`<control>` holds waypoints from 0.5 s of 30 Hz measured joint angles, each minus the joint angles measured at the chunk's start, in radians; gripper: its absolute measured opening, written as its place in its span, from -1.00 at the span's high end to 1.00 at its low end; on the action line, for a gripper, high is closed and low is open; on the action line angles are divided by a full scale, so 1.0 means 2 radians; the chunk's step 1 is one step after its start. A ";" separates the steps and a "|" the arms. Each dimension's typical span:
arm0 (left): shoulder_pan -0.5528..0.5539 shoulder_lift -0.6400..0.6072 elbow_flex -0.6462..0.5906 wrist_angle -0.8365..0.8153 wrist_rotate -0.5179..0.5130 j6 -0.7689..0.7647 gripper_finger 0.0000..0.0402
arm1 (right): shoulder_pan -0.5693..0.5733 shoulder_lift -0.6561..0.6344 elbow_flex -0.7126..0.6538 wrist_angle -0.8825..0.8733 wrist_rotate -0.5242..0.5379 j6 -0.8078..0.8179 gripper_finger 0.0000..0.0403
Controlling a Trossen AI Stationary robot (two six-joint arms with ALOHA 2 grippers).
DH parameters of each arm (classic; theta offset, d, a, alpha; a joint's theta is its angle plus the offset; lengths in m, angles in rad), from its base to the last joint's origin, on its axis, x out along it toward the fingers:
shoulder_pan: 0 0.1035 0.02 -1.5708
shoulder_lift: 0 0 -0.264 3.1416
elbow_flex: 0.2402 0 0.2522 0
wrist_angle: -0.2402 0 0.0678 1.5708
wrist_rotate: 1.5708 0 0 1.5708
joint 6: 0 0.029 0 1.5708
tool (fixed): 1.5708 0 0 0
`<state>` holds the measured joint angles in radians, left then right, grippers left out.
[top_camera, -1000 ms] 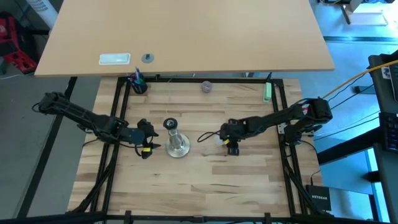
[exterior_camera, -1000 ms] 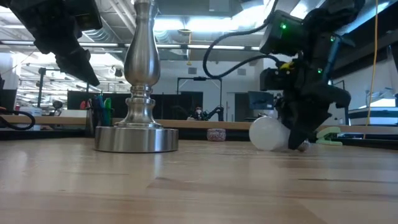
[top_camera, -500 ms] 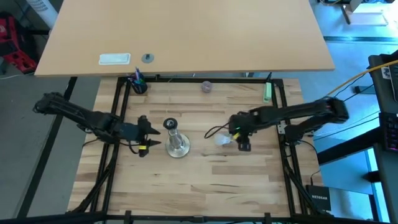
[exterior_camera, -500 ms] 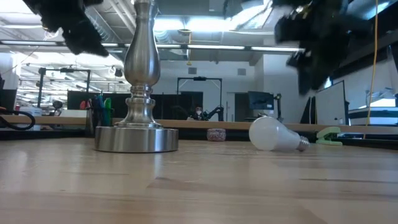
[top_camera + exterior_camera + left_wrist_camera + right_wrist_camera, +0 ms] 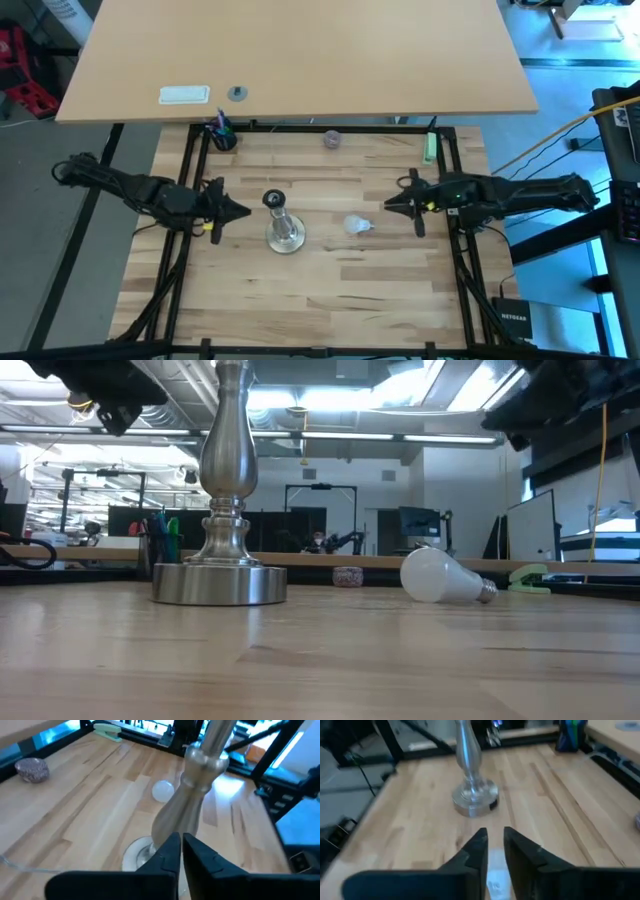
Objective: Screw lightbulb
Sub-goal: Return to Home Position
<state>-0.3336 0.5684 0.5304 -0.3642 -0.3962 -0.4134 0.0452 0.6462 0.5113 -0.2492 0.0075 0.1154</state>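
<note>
**A:** Starting at the left, where is the left gripper?

**B:** It is raised just left of the silvery metal lamp stand with the round base. Its fingers are pressed together on nothing. To go home cleanly, I'd draw it straight back leftward, away from the stand's stem, without dipping.

**A:** And the small white frosted lightbulb?

**B:** It is lying on its side on the pale wooden table, right of the stand and apart from it. Its threaded end points right, and the stand's socket is empty. Being round, the bulb would probably roll at the slightest nudge.

**A:** So the right arm is the one to watch.

**B:** Yes. The right gripper hangs to the right of the bulb, clear of it and above the table. Its fingers are drawn nearly together with only a slim gap, and they hold nothing. I'd pull it back rightward at that height, so that no finger or cable sweeps the bulb on the way.
</note>
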 joint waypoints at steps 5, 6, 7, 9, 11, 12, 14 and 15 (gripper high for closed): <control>-0.004 0.005 -0.015 0.024 0.000 0.048 0.87 | 0.000 -0.041 -0.018 0.008 -0.009 -0.018 0.59; -0.004 0.003 -0.028 0.044 0.001 0.075 0.86 | 0.000 -0.047 -0.022 0.009 -0.018 -0.029 0.57; -0.003 0.001 -0.043 0.071 0.005 0.098 0.85 | 0.000 -0.053 -0.031 0.014 -0.032 -0.038 0.56; 0.004 -0.014 -0.076 0.142 0.027 0.135 0.85 | -0.001 -0.069 -0.051 0.035 -0.059 -0.055 0.56; 0.015 -0.038 -0.107 0.197 0.068 0.159 0.85 | -0.001 -0.090 -0.077 0.068 -0.072 -0.059 0.56; 0.021 -0.052 -0.125 0.213 0.082 0.160 0.85 | -0.003 -0.098 -0.091 0.089 -0.072 -0.058 0.56; 0.034 -0.078 -0.154 0.243 0.092 0.171 0.85 | -0.013 -0.116 -0.112 0.124 -0.071 -0.057 0.56; 0.041 -0.091 -0.166 0.254 0.093 0.173 0.85 | -0.020 -0.124 -0.121 0.133 -0.071 -0.055 0.55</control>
<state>-0.2523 0.3863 0.1982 0.1441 -0.2110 -0.0674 0.0052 0.3973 0.2688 0.0162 -0.1337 0.0060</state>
